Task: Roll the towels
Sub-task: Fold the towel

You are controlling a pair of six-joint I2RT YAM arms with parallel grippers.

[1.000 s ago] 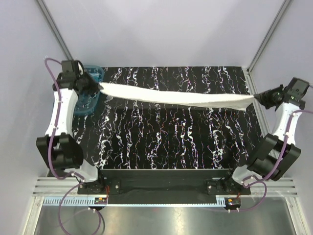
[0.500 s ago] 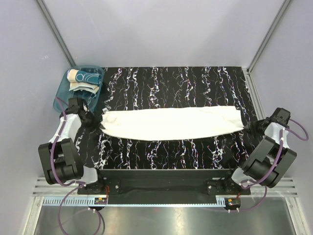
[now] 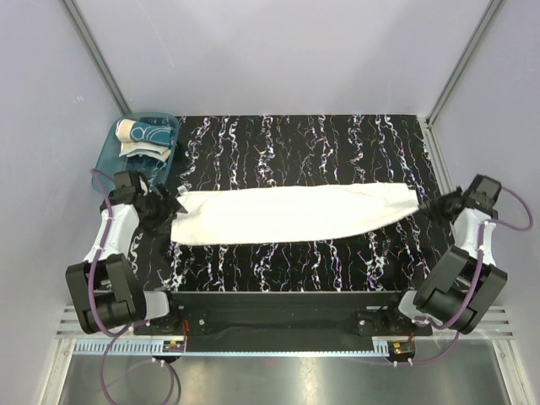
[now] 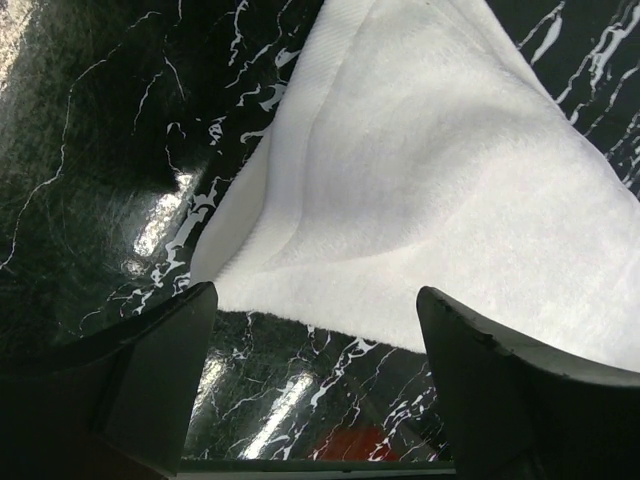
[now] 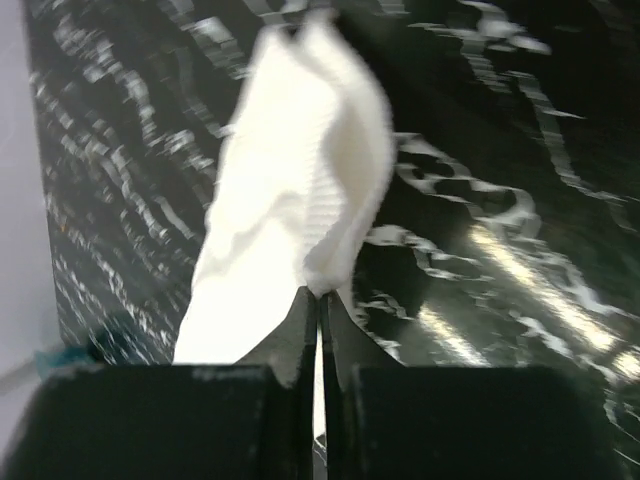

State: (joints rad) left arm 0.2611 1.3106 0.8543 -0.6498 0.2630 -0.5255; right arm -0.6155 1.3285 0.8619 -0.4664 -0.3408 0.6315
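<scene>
Here, the teal tub (image 3: 105, 160) holds the rolled patterned towel (image 3: 145, 135)

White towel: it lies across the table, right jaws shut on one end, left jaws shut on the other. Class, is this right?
No. On the left gripper the jaws stand open, not shut on the white towel, as the left wrist view shows; the rest holds.

No letters, numbers, logos or labels that I can read in any view. The teal print on the small towel (image 3: 143, 133) in the tub (image 3: 105, 159) is pattern only. The white streaks on the desk (image 3: 295, 143) are marbling, not writing. The white towel (image 3: 295, 215) shows plain cloth, with no tag legible.
</scene>
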